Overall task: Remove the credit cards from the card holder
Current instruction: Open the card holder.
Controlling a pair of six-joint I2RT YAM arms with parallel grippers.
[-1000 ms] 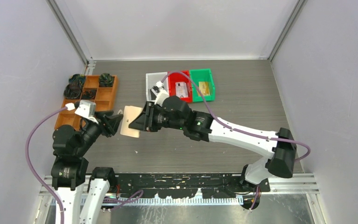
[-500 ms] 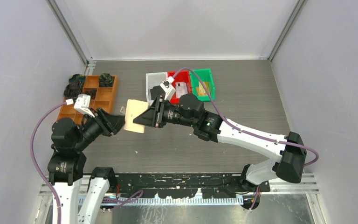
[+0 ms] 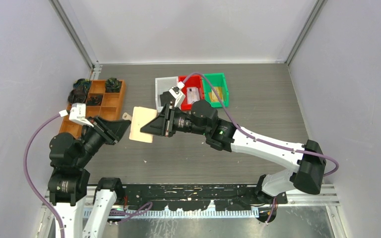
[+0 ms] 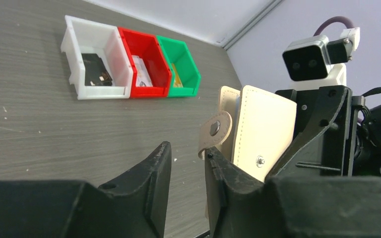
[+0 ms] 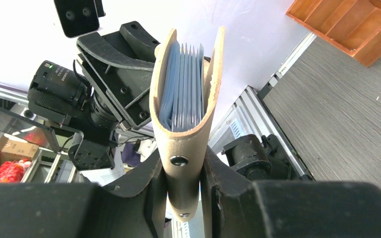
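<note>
The tan card holder (image 3: 140, 125) hangs in the air left of the table's middle, its spine clamped in my right gripper (image 3: 155, 125). In the right wrist view my right gripper (image 5: 183, 178) is shut on the card holder (image 5: 184, 144), whose covers gape, showing clear sleeves (image 5: 183, 84); I cannot make out credit cards inside them. My left gripper (image 4: 187, 148) faces the card holder (image 4: 264, 130) with a narrow gap and nothing between its fingers. The snap tab (image 4: 215, 132) dangles just above its right fingertip. One pale credit card (image 3: 193, 94) lies in the red bin.
White bin (image 3: 162, 83), red bin (image 3: 184, 81) and green bin (image 3: 214, 77) stand in a row at the back; the white one holds a black item (image 4: 95, 70), the green one something yellow (image 3: 217, 93). A wooden compartment tray (image 3: 110, 105) sits at the left.
My left gripper's jaws have narrowed and the left arm has drawn slightly left. The right arm lifted the card holder a little, then held still.
</note>
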